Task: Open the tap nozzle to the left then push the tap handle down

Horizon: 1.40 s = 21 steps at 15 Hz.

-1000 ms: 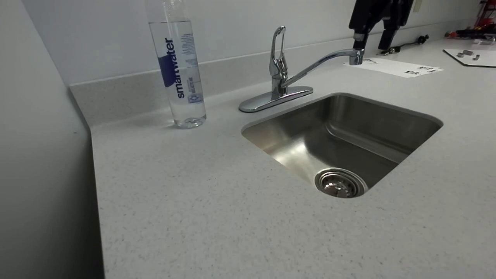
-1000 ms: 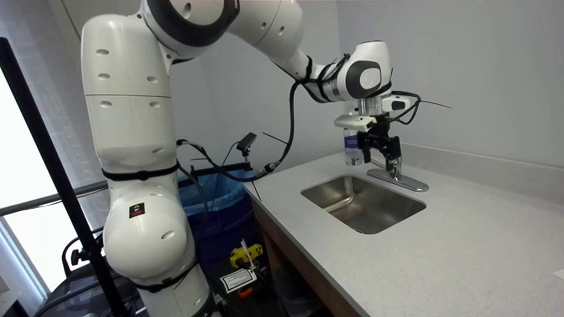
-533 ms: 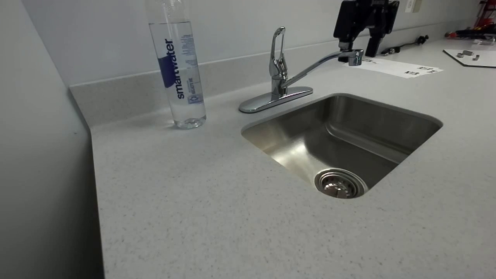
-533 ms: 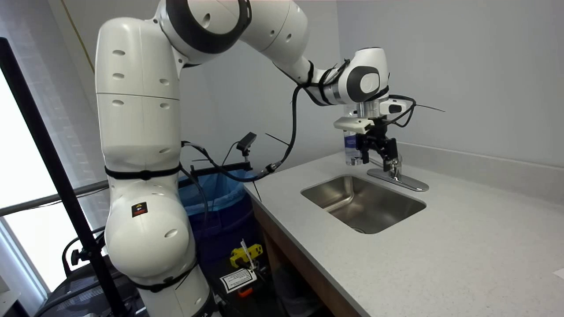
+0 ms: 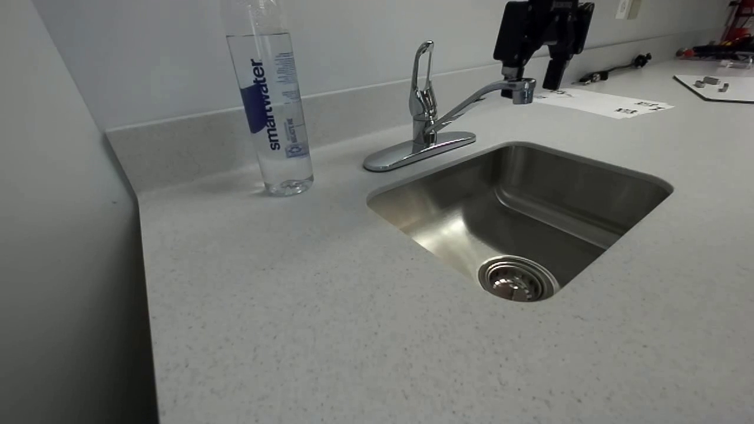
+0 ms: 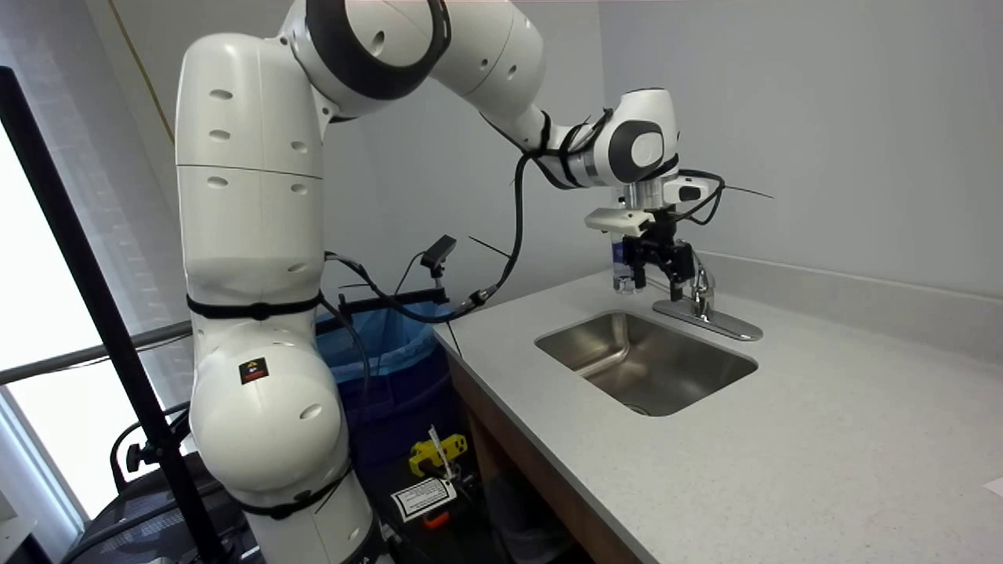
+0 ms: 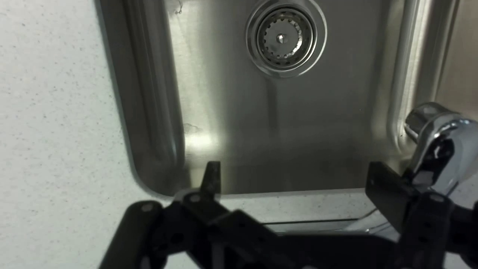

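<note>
The tap nozzle [image 5: 480, 96] is a chrome spout reaching out from the faucet column, its downturned tip beyond the sink's far back corner in an exterior view. In the wrist view its end [image 7: 463, 149] lies at the right. The tap handle [image 5: 425, 73] stands upright on top of the column. My gripper [image 5: 530, 86] is open, its fingers wide apart with nothing between them. In the wrist view the gripper [image 7: 294, 165] has its right finger right beside the nozzle, which lies outside the jaws; contact looks likely. In an exterior view the gripper [image 6: 657, 290] hides part of the nozzle.
A steel sink [image 5: 565, 176] lies in front of the faucet and also shows in an exterior view [image 6: 619, 352]. A water bottle [image 5: 277, 112] stands beside the faucet. A backsplash [image 5: 353, 118] runs behind. A paper sheet [image 5: 607, 106] lies farther along the counter.
My gripper stayed at about the nozzle's height and moved leftward in the exterior view that shows the bottle close. The nozzle's tip swung left with it in the last half second.
</note>
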{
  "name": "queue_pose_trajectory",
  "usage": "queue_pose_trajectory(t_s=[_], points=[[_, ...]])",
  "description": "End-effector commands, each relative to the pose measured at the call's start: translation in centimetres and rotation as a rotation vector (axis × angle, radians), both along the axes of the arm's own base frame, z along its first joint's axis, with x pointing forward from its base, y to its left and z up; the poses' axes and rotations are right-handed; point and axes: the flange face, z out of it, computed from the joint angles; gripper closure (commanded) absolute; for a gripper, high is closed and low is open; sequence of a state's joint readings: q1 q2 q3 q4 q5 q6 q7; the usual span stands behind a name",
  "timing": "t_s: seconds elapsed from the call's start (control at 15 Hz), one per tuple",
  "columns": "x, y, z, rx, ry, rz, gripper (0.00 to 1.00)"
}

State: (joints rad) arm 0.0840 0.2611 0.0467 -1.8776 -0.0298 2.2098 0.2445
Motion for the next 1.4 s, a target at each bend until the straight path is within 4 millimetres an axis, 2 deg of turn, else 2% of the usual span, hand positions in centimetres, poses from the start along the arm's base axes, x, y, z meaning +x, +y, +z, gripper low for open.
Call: queue_pose_trajectory(t_s=[0.0,0.27,0.67,1.07,1.33], points=[[1.1,3.8,0.3,0.014,-0.012,0.023,0.00],[2.2,5.4,0.5,0.020,-0.018,0.050,0.00],[3.7,8.1,-0.6,0.027,-0.006,0.074,0.00],[5.8,10.8,-1.0,0.001,-0.066,0.106,0.00],[7.1,12.5,-0.5,-0.037,-0.125,0.127,0.00]])
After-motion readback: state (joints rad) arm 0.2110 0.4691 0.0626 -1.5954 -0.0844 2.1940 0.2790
